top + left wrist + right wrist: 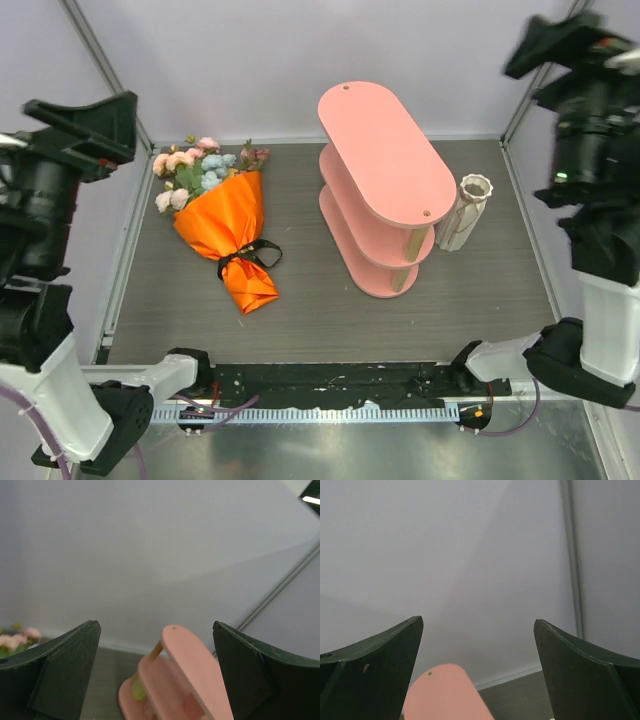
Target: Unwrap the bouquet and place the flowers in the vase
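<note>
The bouquet [228, 232] lies on the table at the left, its orange paper cone tied with a black ribbon bow [250, 256]. The flowers [203, 166], pink, pale blue and mauve, stick out of the cone toward the back wall; a few pink blooms [19, 638] show at the left wrist view's edge. The cream ribbed vase [467, 211] stands upright at the right, just beside the pink shelf. My left gripper [118, 124] [155, 625] hangs high at the left, open and holding nothing. High at the right, my right gripper [532, 50] [479, 621] is also open and holds nothing.
A pink three-tier oval shelf [385, 168] [186, 666] [444, 692] stands mid-table between bouquet and vase. Metal frame posts [118, 88] and grey walls close in the left, back and right sides. The arm bases and a cable rail [330, 410] run along the near edge.
</note>
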